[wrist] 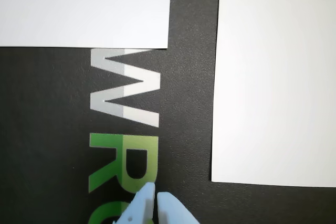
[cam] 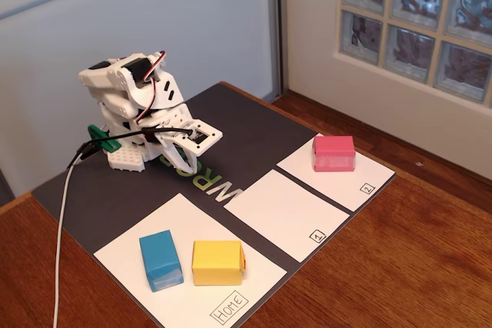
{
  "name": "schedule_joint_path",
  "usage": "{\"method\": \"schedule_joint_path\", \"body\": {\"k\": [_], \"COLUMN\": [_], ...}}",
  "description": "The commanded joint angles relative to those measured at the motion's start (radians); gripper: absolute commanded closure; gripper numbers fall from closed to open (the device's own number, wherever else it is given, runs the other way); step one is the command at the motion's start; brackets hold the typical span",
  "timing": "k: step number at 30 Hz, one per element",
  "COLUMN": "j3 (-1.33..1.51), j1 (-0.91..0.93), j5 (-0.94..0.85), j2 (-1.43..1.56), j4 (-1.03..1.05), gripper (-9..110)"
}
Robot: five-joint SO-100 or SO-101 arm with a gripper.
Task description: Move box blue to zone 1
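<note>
The blue box point(cam: 161, 260) stands on the left part of the white panel marked "Home" point(cam: 123, 247), at the front of the fixed view. Zone 1 point(cam: 284, 213) is the bare white panel with a boxed "1", right of the Home panel. The arm is folded at the back left, and my gripper point(cam: 183, 160) points down at the dark mat, well away from the blue box. In the wrist view my gripper point(wrist: 156, 195) is shut and empty over the green letters. No box shows in that view.
A yellow box point(cam: 217, 262) stands right beside the blue box on the Home panel. A pink box point(cam: 334, 153) sits on the panel marked "2" point(cam: 361, 182). The dark mat point(cam: 246, 128) lies on a wooden table. A white cable point(cam: 61, 236) runs down the left.
</note>
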Motion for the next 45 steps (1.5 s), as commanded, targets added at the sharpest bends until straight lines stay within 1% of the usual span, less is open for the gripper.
{"method": "schedule_joint_path", "body": {"k": [1, 5, 8, 12, 17, 23, 29, 34, 45], "j3": [-0.114, -0.390, -0.635, -0.874, -1.046, -1.152, -1.302, -1.336, -1.361], "j1": [0.005, 0.025, 0.052, 0.120, 0.250, 0.400, 0.485, 0.486, 0.446], "j5": [0.014, -0.048, -0.071, -0.021, 0.058, 0.094, 0.018, -0.011, -0.043], "j2": [-0.107, -0.509, -0.758, -0.933, -1.091, -1.259, -1.480, -1.597, -1.724], "j4": [-0.058, -0.161, -0.161, -0.155, -0.141, -0.149, -0.149, -0.153, -0.190], "gripper": [102, 102, 102, 102, 102, 102, 102, 102, 102]}}
